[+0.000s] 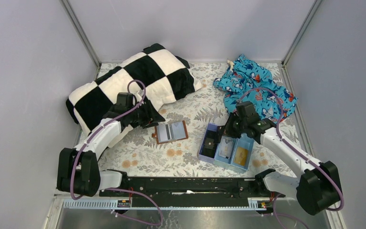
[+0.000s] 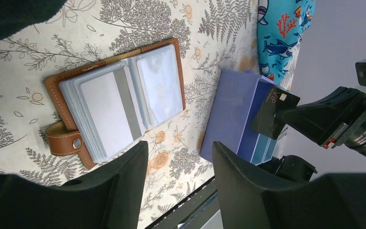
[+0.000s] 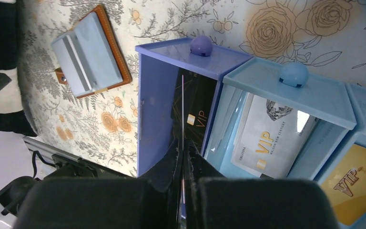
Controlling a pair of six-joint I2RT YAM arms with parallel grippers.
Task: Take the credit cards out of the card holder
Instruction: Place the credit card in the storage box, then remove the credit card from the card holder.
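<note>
the card holder (image 2: 114,102) is brown leather, smooth with a low sheen and pale stitching along the rim. its strap carries a dull metal snap (image 2: 77,143). its inner sleeves look like clear, faintly cloudy plastic film, glossy. the black card (image 2: 274,112) is glossy plastic with gold foil lettering. the pale card (image 3: 267,143) is glossy with clear gold lettering, and the gold card (image 3: 350,183) is smooth and mildly shiny. the tray (image 3: 155,105) is smooth blue plastic, semi-matt. the tabletop (image 1: 190,157) wears a matt printed cloth. the pillow (image 1: 138,81) looks plush. the shark-print cloth (image 1: 257,88) is thin and crumpled. the left hand (image 2: 178,148) and right hand (image 3: 184,150) have matt black plastic fingers.
</note>
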